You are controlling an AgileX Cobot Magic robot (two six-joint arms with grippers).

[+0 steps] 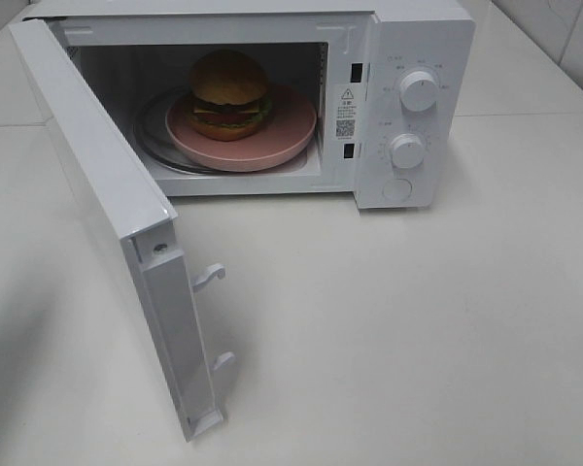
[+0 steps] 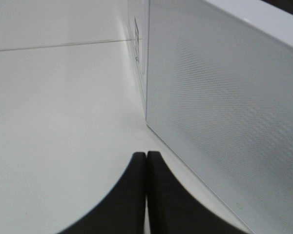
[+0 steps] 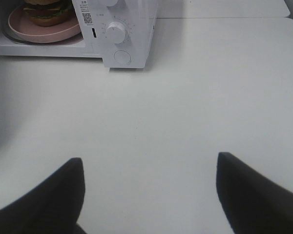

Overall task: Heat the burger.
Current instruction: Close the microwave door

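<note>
- White worktop (image 1: 418, 320) carries the microwave (image 1: 423, 39), whose door (image 1: 97, 194) is swung wide toward us.
- We see the burger (image 1: 228, 92) already inside the cavity. It sits on the pink plate (image 1: 291, 126), which rests on the glass turntable (image 1: 148, 136), so loading looks done to us.
- As we judge it, what is left is to shut the door, then set the upper knob (image 1: 419, 90) and the lower knob (image 1: 406, 150) so that heating starts.
- Left jaws are clenched together on nothing, low over the worktop just beside the door's outer face. We take that as a stance for pushing the door closed, though we cannot tell whether they touch it.
- Right jaws stand released, wide apart and empty, over bare worktop well apart from the microwave's front.
- Neither arm shows in the high view, so we place them from the wrist views only.
- Knob markings are too small for us to read. The burger hides part of the plate's far rim, and the right wrist view cuts off the burger's top.
</note>
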